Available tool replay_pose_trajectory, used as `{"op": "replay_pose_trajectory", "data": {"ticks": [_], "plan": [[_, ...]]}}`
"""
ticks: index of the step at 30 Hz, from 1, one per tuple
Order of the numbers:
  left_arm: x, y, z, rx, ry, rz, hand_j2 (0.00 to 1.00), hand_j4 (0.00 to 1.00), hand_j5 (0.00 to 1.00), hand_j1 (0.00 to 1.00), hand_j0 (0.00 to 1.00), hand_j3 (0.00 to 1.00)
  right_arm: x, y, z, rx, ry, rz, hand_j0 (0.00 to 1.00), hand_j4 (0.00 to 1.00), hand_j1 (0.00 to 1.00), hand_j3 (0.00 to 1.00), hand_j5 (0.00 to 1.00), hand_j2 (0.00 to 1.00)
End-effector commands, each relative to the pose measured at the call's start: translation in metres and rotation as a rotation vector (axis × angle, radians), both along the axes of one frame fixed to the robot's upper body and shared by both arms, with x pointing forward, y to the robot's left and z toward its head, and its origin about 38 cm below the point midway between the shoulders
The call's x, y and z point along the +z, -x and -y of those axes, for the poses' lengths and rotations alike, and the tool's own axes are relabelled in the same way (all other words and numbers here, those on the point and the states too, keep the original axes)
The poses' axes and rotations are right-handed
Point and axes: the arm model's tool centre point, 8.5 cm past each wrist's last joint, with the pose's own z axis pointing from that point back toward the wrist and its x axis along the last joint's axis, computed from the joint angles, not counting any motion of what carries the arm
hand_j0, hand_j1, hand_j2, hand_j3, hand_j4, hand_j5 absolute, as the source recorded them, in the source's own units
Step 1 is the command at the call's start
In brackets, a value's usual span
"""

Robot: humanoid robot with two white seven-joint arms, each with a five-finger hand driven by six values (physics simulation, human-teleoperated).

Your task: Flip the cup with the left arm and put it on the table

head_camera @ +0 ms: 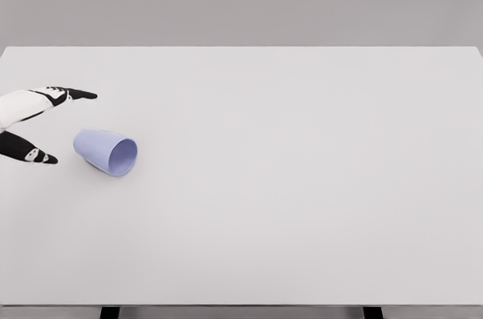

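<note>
A pale lavender cup point(106, 151) lies on its side on the white table point(287, 183), at the left. Its open mouth faces right and toward me; its closed base points left. My left hand point(56, 127) comes in from the left edge, just left of the cup's base. Its fingers are spread wide: one black fingertip point(84, 95) reaches out above the cup's level, another point(44, 157) sits lower left of the cup. The hand holds nothing and stands a short gap away from the cup. The right arm does not show.
The table's far edge runs across the top and its near edge along the bottom, with two dark legs point(110, 312) below. A plain grey wall stands behind.
</note>
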Motion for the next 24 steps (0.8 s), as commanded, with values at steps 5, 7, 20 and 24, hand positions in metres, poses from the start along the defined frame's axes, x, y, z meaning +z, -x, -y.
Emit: {"op": "replay_pose_trajectory", "data": {"ticks": [5, 7, 20, 24], "plan": [[-0.035, -0.006, 0.025, 0.013, 0.02, -0.081, 1.0, 1.0, 1.0, 1.0, 1.0, 1.0, 0.0, 0.0, 0.0, -0.001, 0.0, 0.0, 1.0, 1.0, 1.0, 1.0, 1.0, 1.0], [-0.042, -0.005, 0.027, 0.009, 0.015, -0.102, 1.0, 1.0, 1.0, 1.0, 1.0, 1.0, 0.0, 0.0, 0.0, 0.001, 0.0, 0.0, 1.0, 1.0, 1.0, 1.0, 1.0, 1.0], [-0.06, -0.013, 0.035, 0.044, -0.087, -0.108, 1.0, 1.0, 1.0, 1.0, 1.0, 1.0, 0.0, 0.0, 0.0, 0.001, 0.0, 0.0, 1.0, 1.0, 1.0, 1.0, 1.0, 1.0], [-0.066, -0.016, 0.044, 0.032, -0.115, -0.097, 1.0, 1.0, 1.0, 1.0, 1.0, 1.0, 0.0, 0.0, 0.0, 0.001, 0.0, 0.0, 1.0, 1.0, 1.0, 1.0, 1.0, 1.0]]}}
